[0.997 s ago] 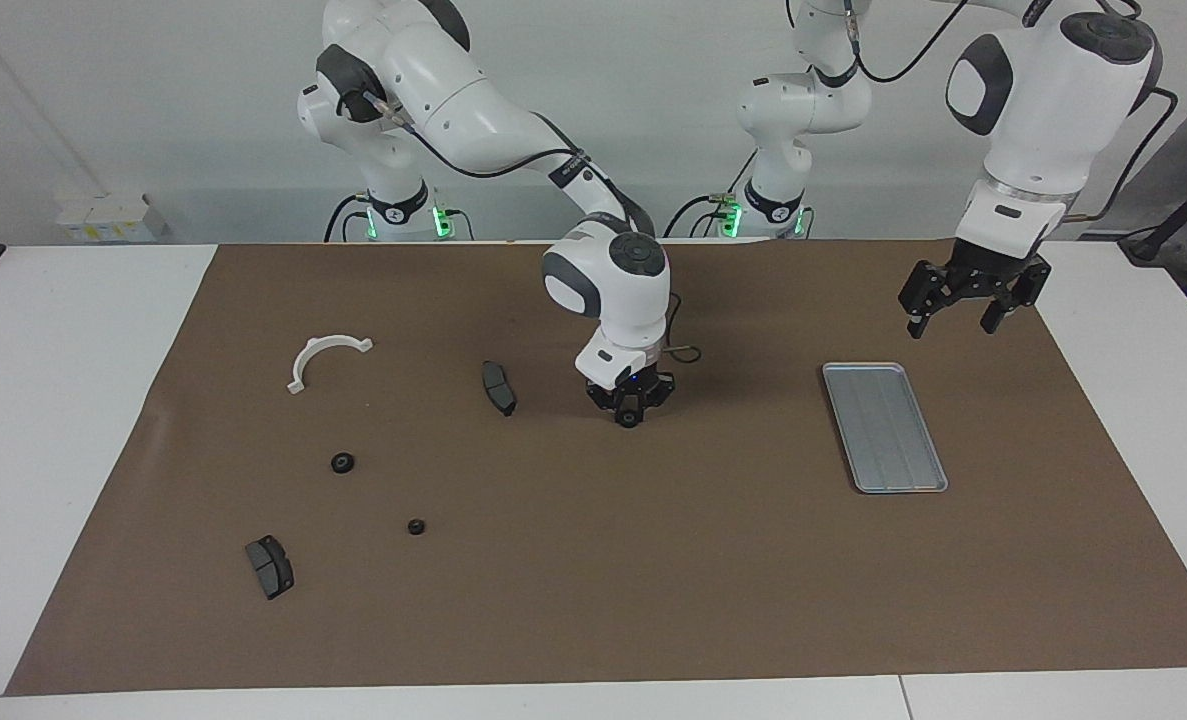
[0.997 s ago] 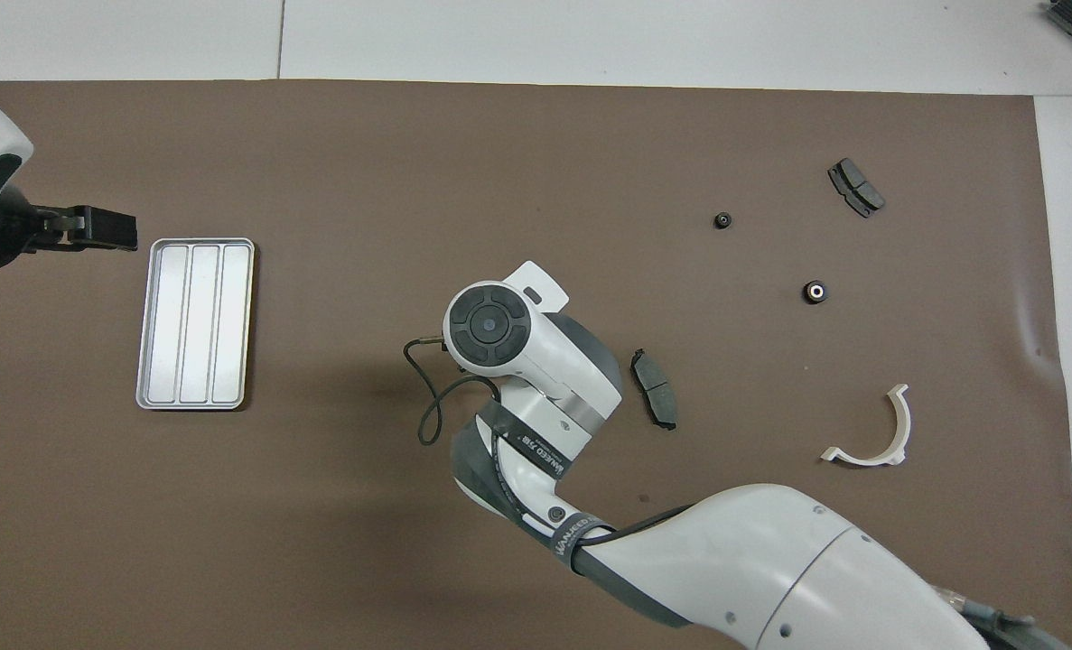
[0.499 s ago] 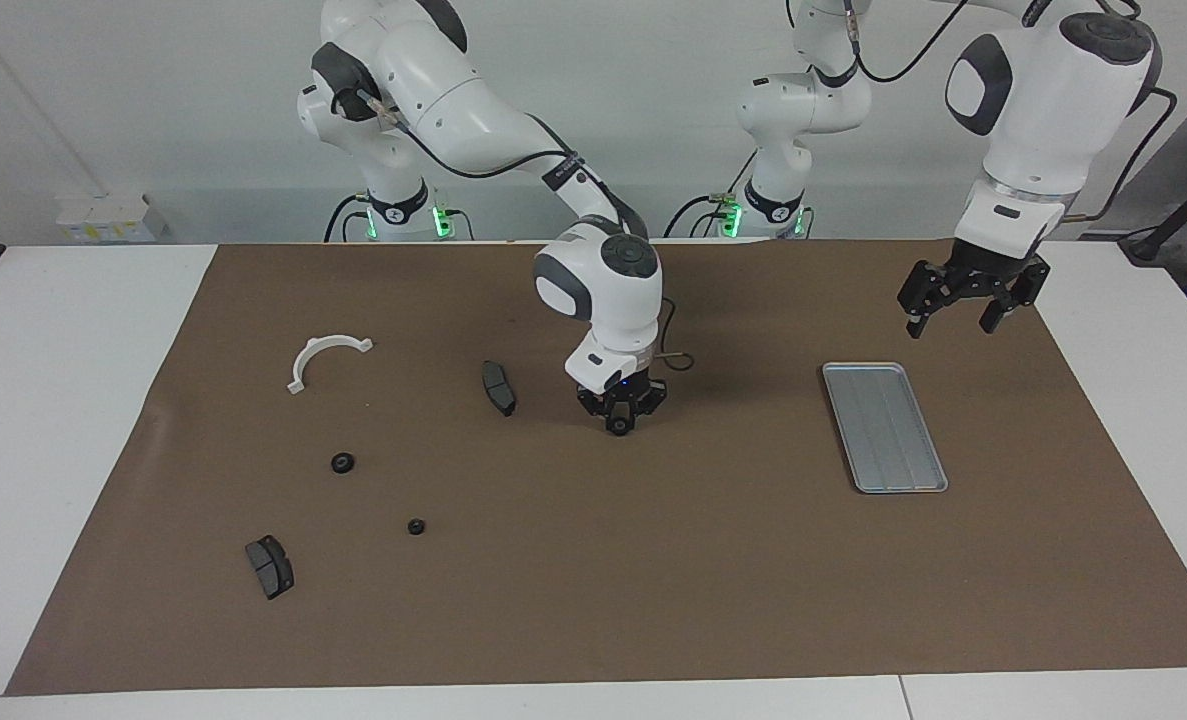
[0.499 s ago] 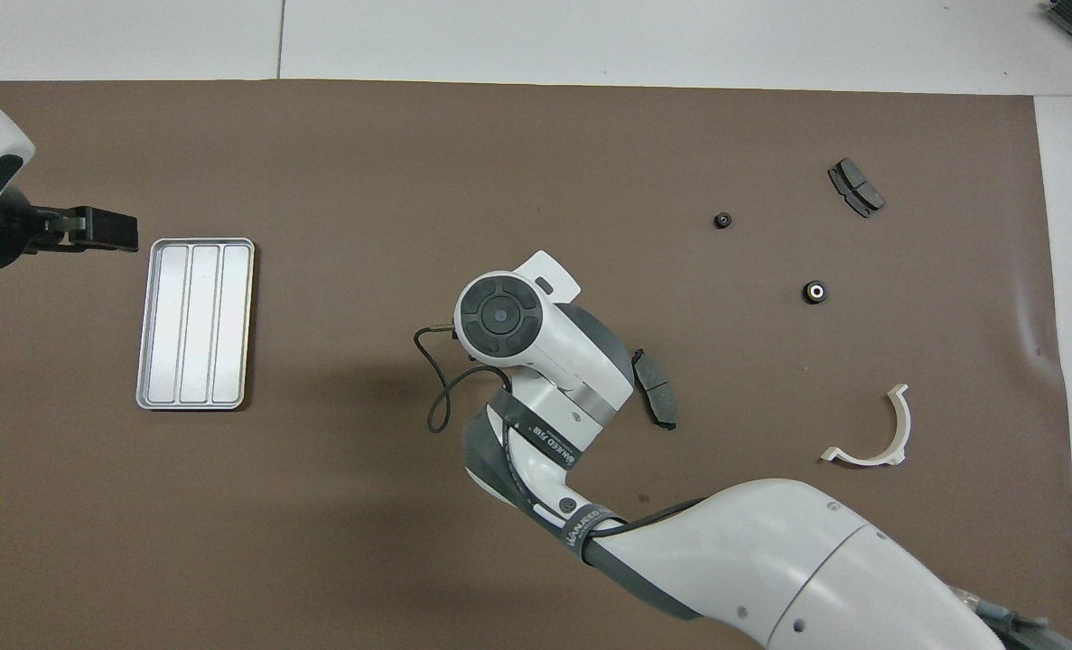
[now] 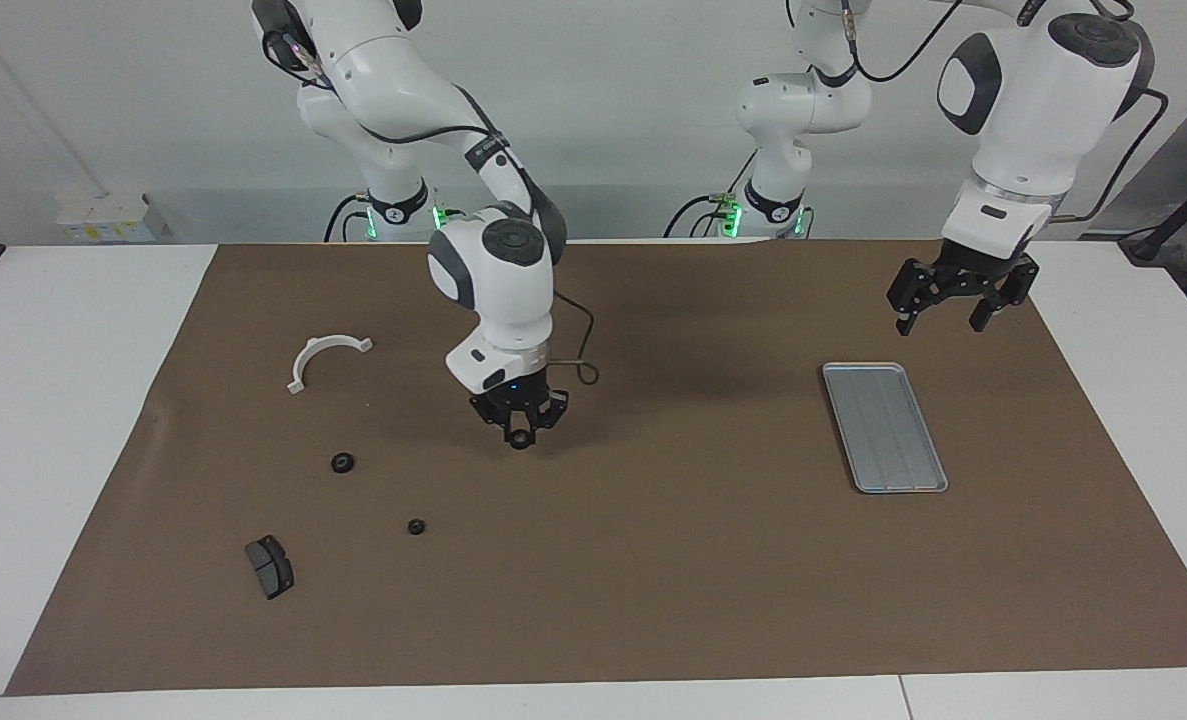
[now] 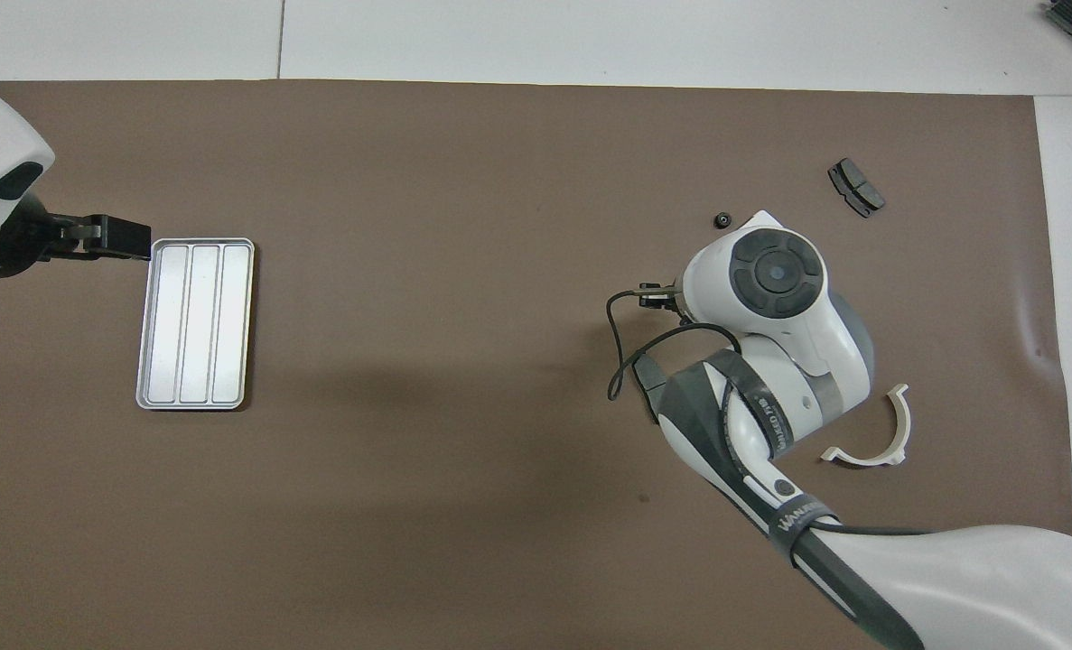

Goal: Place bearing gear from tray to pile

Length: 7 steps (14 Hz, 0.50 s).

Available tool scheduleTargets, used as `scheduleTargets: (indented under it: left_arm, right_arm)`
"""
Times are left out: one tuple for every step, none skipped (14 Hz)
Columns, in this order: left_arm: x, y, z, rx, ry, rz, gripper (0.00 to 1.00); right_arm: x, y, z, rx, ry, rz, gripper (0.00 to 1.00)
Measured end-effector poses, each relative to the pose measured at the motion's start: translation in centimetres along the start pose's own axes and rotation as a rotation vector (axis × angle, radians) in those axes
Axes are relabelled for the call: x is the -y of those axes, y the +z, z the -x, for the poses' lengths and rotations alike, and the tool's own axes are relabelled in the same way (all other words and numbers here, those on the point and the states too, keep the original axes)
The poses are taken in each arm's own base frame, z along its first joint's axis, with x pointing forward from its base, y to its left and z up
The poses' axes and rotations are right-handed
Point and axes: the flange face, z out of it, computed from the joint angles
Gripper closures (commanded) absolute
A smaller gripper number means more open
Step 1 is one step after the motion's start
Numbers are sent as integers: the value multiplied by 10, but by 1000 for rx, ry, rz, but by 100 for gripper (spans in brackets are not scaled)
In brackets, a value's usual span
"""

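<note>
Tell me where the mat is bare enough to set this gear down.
Bare mat runs between the tray and the right gripper, which holds the gear. It is crowded at the right arm's end: bracket, two small gears, brake pads.

One tray (image 5: 885, 426) and one white bracket (image 5: 324, 358) lie on the mat. Three small black gears show: two (image 5: 343, 463) (image 5: 416, 526) lying loose, one (image 5: 520, 438) in a gripper. Two brake pads are visible.

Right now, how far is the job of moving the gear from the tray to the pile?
Done: the tray is empty. In hand: the right gripper holds a gear above the mat, beside the pile, where two gears already lie. Left: set it down and let go. The left gripper waits open near the tray.
</note>
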Motion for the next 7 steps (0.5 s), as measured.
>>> scheduleTargets:
  left_arm:
    - [0, 0, 1, 4, 1, 0, 0]
    - [0, 0, 1, 6, 1, 0, 0]
    - [0, 0, 1, 7, 1, 0, 0]
    - [0, 0, 2, 11, 1, -1, 0]
    - [0, 1, 2, 17, 1, -1, 0]
    - [0, 1, 3, 20, 1, -1, 0]
    - [0, 1, 3, 21, 1, -1, 0]
  right_arm:
    - [-17, 4, 3, 17, -18, -12, 100]
    - [-32, 9, 7, 25, -38, -19, 100]
    - [-45, 15, 11, 27, -55, -22, 100]
    - [-59, 22, 15, 30, -75, -23, 100]
    - [-73, 29, 19, 34, -93, -23, 100]
    - [-84, 35, 21, 43, -101, -24, 94]
    - [-91, 39, 24, 55, -102, -27, 64]
